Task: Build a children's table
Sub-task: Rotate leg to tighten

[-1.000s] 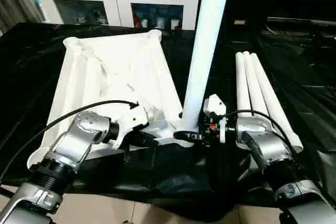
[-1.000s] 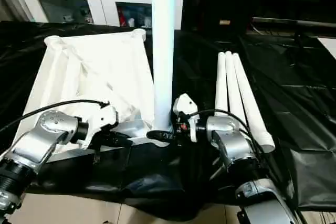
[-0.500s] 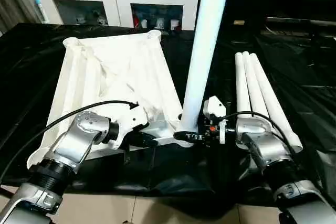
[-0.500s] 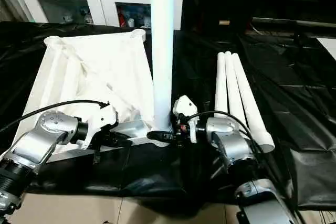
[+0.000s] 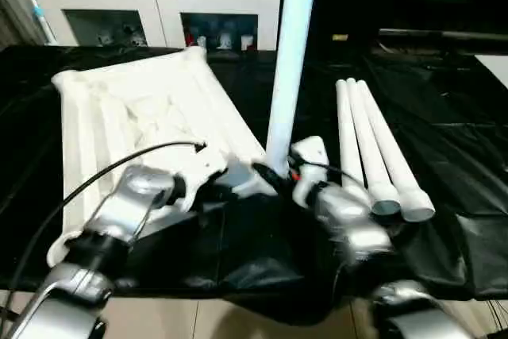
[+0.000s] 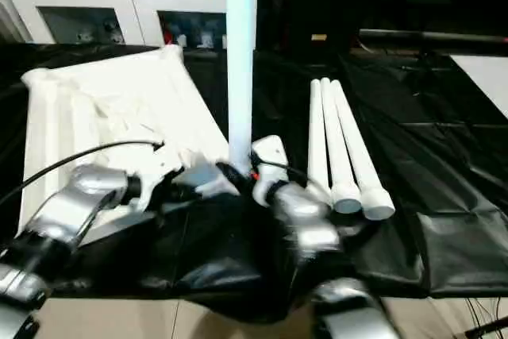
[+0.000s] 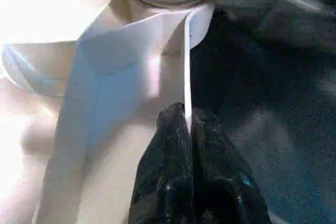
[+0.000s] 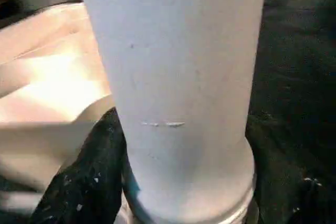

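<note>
Leg-fitting is underway: right gripper (image 8: 184, 203) clasps the upright leg (image 5: 290, 61) in the tabletop (image 5: 119, 109) corner socket, left gripper (image 7: 188, 145) pinches the rim, and twisting it home likely comes next.

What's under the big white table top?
A shiny black sheet lies under the upside-down tabletop and spreads out all around it, with three spare legs lying on it. Whatever is beneath the sheet is covered.

White tabletop (image 5: 119, 117) and legs (image 5: 373, 148) on black sheet (image 5: 460, 156).
</note>
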Motion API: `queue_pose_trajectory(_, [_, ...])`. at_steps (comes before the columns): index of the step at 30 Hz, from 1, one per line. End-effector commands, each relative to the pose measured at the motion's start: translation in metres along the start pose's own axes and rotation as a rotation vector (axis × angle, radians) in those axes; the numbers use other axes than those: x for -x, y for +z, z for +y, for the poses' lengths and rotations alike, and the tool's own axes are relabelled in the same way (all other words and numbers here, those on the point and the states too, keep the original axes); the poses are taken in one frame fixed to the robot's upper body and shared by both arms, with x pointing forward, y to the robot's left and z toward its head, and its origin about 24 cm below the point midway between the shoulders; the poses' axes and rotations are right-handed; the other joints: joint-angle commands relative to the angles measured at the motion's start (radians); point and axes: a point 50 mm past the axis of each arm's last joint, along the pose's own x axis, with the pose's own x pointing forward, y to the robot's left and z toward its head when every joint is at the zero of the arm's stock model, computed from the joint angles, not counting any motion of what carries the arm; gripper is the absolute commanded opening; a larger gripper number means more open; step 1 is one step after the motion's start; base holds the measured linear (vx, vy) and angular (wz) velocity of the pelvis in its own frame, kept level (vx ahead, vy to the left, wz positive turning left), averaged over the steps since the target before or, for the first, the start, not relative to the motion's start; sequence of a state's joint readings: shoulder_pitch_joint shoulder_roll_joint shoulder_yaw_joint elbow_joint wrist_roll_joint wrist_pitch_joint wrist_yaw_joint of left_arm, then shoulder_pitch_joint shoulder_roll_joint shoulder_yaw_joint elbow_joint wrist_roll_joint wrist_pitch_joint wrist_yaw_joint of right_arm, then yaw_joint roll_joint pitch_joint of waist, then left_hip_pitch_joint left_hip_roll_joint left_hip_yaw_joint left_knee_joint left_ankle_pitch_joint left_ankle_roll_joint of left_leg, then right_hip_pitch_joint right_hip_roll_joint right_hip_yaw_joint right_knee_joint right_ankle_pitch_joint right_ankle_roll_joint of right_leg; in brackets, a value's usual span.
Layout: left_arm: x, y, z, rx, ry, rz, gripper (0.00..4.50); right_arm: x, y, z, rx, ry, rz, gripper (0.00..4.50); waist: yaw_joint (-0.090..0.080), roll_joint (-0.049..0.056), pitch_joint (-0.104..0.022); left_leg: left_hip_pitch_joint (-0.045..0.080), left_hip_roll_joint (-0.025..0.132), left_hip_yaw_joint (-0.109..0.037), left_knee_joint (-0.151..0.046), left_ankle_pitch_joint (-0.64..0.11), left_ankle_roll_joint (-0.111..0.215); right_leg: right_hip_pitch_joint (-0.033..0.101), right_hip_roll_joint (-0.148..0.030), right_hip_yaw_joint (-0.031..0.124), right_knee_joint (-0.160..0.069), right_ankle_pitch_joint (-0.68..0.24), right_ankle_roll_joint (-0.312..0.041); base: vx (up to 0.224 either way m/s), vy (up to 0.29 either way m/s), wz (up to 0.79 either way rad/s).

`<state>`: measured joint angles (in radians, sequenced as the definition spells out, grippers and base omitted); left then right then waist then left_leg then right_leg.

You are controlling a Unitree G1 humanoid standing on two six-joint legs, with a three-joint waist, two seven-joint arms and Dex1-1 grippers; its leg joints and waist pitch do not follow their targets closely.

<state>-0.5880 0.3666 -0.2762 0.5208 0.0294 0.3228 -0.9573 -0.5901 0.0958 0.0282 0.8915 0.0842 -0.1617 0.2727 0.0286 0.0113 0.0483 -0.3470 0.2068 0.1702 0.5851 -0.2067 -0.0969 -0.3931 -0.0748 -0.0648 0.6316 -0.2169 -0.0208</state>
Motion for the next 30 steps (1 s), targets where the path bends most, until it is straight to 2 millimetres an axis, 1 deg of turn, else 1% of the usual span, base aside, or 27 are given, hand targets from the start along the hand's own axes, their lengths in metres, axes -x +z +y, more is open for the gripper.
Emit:
queue_pose_trajectory(1, [-0.011,0.003,-0.009,-0.012,-0.049,-0.003,0.00,0.005,-0.032,0.001,-0.047,-0.133,0.158,2.73,0.004,0.011,-0.036,-0.003,0.018,-0.010,-0.087,-0.233,-0.017,0.037,-0.066,0.051,-0.099,-0.290,-0.185,0.000,0.000,0.00])
queue_pose_trajectory(3, [-0.013,0.005,-0.007,-0.013,-0.037,-0.005,0.00,0.003,-0.032,0.005,-0.059,-0.234,0.141,2.73,0.006,0.010,-0.034,-0.002,0.019,-0.008,-0.087,-0.243,-0.017,0.032,-0.066,0.053,-0.102,-0.283,-0.176,0.000,0.000,0.00])
queue_pose_trajectory(4, [-0.014,0.005,-0.007,-0.012,-0.034,-0.006,0.00,0.002,-0.032,0.007,-0.055,-0.245,0.133,2.73,0.007,0.009,-0.035,0.000,0.019,-0.007,-0.087,-0.248,-0.015,0.031,-0.064,0.053,-0.101,-0.271,-0.173,0.000,0.000,0.00])
queue_pose_trajectory(5, [-0.014,0.005,-0.006,-0.012,-0.034,-0.006,0.00,0.002,-0.031,0.007,-0.054,-0.248,0.129,2.73,0.009,0.010,-0.034,0.002,0.019,-0.005,-0.086,-0.252,-0.013,0.028,-0.063,0.054,-0.101,-0.257,-0.173,0.000,0.000,0.00])
queue_pose_trajectory(7, [-0.014,0.005,-0.006,-0.011,-0.032,-0.007,0.00,0.000,-0.029,0.014,-0.048,-0.228,0.100,2.73,0.010,0.010,-0.036,-0.005,0.020,-0.006,-0.087,-0.241,-0.008,0.034,-0.063,0.054,-0.097,-0.227,-0.174,0.000,0.000,0.00])
queue_pose_trajectory(8, [-0.013,0.004,-0.006,-0.010,-0.035,-0.007,0.00,-0.001,-0.027,0.017,-0.057,-0.203,0.083,2.73,0.010,0.007,-0.037,-0.005,0.020,-0.005,-0.086,-0.231,-0.003,0.035,-0.063,0.054,-0.095,-0.201,-0.179,0.000,0.000,0.00])
queue_pose_trajectory(10, [-0.013,0.002,-0.006,-0.008,-0.037,-0.005,0.00,-0.002,-0.025,0.021,-0.067,-0.170,0.067,2.73,0.011,0.008,-0.038,-0.007,0.019,-0.004,-0.086,-0.212,0.007,0.038,-0.063,0.054,-0.092,-0.166,-0.187,0.000,0.000,0.00])
queue_pose_trajectory(11, [-0.012,0.001,-0.007,-0.009,-0.044,-0.003,0.00,-0.003,-0.023,0.022,-0.086,-0.142,0.050,2.73,0.011,0.005,-0.039,-0.008,0.019,-0.003,-0.085,-0.201,0.014,0.040,-0.063,0.053,-0.091,-0.150,-0.193,0.000,0.000,0.00])
queue_pose_trajectory(12, [-0.012,0.000,-0.007,-0.009,-0.045,-0.003,0.00,-0.004,-0.021,0.022,-0.086,-0.135,0.042,3.29,0.011,0.006,-0.038,-0.008,0.019,-0.004,-0.085,-0.199,0.017,0.040,-0.063,0.053,-0.091,-0.146,-0.195,0.000,0.000,0.00])
queue_pose_trajectory(13, [-0.011,0.000,-0.007,-0.011,-0.047,-0.004,0.00,-0.004,-0.018,0.019,-0.067,-0.133,0.022,3.43,0.011,0.007,-0.038,-0.008,0.019,-0.003,-0.085,-0.192,0.021,0.040,-0.063,0.053,-0.091,-0.141,-0.199,0.000,0.000,0.00])
queue_pose_trajectory(15, [-0.011,0.000,-0.007,-0.012,-0.051,-0.007,0.00,-0.004,-0.013,0.016,-0.040,-0.128,-0.005,3.43,0.011,0.006,-0.039,-0.007,0.021,-0.003,-0.086,-0.194,0.021,0.040,-0.064,0.053,-0.092,-0.148,-0.204,0.000,0.000,0.00])
queue_pose_trajectory(16, [-0.011,0.000,-0.007,-0.011,-0.052,-0.007,0.00,-0.004,-0.011,0.014,-0.035,-0.124,-0.012,3.47,0.012,0.006,-0.040,-0.008,0.020,-0.002,-0.085,-0.182,0.022,0.042,-0.065,0.053,-0.091,-0.135,-0.209,0.000,0.000,0.00])
queue_pose_trajectory(17, [-0.009,-0.001,-0.008,-0.015,-0.062,-0.009,0.00,-0.004,-0.003,0.007,-0.025,-0.083,-0.046,3.75,0.013,0.005,-0.043,-0.008,0.021,-0.001,-0.082,-0.160,0.028,0.044,-0.065,0.054,-0.086,-0.102,-0.213,0.000,0.000,0.00])
queue_pose_trajectory(18, [-0.009,-0.001,-0.008,-0.016,-0.065,-0.009,0.00,-0.004,0.000,0.005,-0.030,-0.074,-0.056,3.85,0.012,0.005,-0.041,-0.011,0.020,-0.002,-0.083,-0.154,0.033,0.046,-0.063,0.053,-0.085,-0.089,-0.214,0.000,0.000,0.00])
queue_pose_trajectory(19, [-0.009,-0.001,-0.008,-0.016,-0.065,-0.009,0.00,-0.004,0.000,0.004,-0.030,-0.073,-0.057,3.86,0.013,0.005,-0.043,-0.011,0.021,-0.002,-0.082,-0.144,0.040,0.047,-0.063,0.052,-0.083,-0.070,-0.217,0.000,0.000,0.00])
queue_pose_trajectory(21, [-0.007,-0.002,-0.008,-0.023,-0.076,-0.006,0.00,-0.002,0.010,0.000,-0.013,0.027,-0.087,3.86,0.013,0.005,-0.044,-0.012,0.021,-0.001,-0.079,-0.124,0.052,0.050,-0.063,0.052,-0.080,-0.031,-0.229,0.000,0.000,0.00])
queue_pose_trajectory(22, [-0.007,-0.002,-0.008,-0.023,-0.076,-0.006,0.00,-0.002,0.010,0.000,-0.013,0.027,-0.087,3.94,0.015,0.005,-0.047,-0.011,0.022,0.000,-0.076,-0.104,0.064,0.050,-0.062,0.051,-0.076,0.005,-0.239,0.000,0.000,0.00])
queue_pose_trajectory(23, [-0.006,-0.002,-0.009,-0.025,-0.082,-0.006,0.00,-0.001,0.012,-0.001,-0.007,0.077,-0.088,4.14,0.016,0.005,-0.048,-0.011,0.021,0.001,-0.072,-0.076,0.075,0.051,-0.062,0.051,-0.072,0.048,-0.249,0.000,0.000,0.00])
queue_pose_trajectory(24, [-0.004,-0.003,-0.009,-0.027,-0.093,-0.005,0.00,0.002,0.015,-0.003,0.005,0.155,-0.088,4.14,0.017,0.007,-0.049,-0.012,0.019,0.001,-0.071,-0.067,0.082,0.054,-0.060,0.051,-0.070,0.067,-0.255,0.000,0.000,0.00])
queue_pose_trajectory(25, [-0.003,-0.005,-0.010,-0.033,-0.108,-0.001,0.00,0.008,0.017,-0.006,0.031,0.266,-0.076,4.14,0.020,0.007,-0.049,-0.011,0.020,0.001,-0.070,-0.065,0.099,0.056,-0.057,0.048,-0.070,0.093,-0.257,0.000,0.000,0.00])
queue_pose_trajectory(26, [-0.002,-0.006,-0.011,-0.036,-0.117,0.002,0.00,0.012,0.017,-0.008,0.051,0.330,-0.063,4.14,0.023,0.008,-0.051,-0.013,0.022,0.000,-0.068,-0.058,0.112,0.056,-0.060,0.048,-0.066,0.118,-0.263,0.000,0.000,0.00])
queue_pose_trajectory(27, [-0.001,-0.006,-0.012,-0.041,-0.125,0.004,0.00,0.017,0.017,-0.010,0.073,0.382,-0.053,4.14,0.023,0.006,-0.052,-0.011,0.021,0.001,-0.068,-0.058,0.116,0.057,-0.058,0.047,-0.067,0.126,-0.265,0.000,0.000,0.00])
queue_pose_trajectory(28, [0.000,-0.007,-0.013,-0.046,-0.137,0.005,0.00,0.022,0.017,-0.012,0.098,0.440,-0.040,4.14,0.027,0.009,-0.053,-0.010,0.023,0.001,-0.066,-0.053,0.120,0.056,-0.060,0.048,-0.065,0.140,-0.272,0.000,0.000,0.00])
queue_pose_trajectory(29, [0.003,-0.009,-0.014,-0.061,-0.164,0.012,0.00,0.032,0.017,-0.019,0.086,0.532,0.003,4.14,0.030,0.010,-0.054,-0.010,0.022,0.001,-0.064,-0.049,0.125,0.057,-0.058,0.047,-0.064,0.154,-0.278,0.000,0.000,0.00])
queue_pose_trajectory(30, [0.003,-0.009,-0.014,-0.061,-0.164,0.012,0.00,0.032,0.017,-0.019,0.086,0.532,0.003,4.14,0.031,0.005,-0.053,-0.010,0.021,0.000,-0.065,-0.046,0.129,0.061,-0.057,0.047,-0.066,0.161,-0.275,0.000,0.000,0.00])
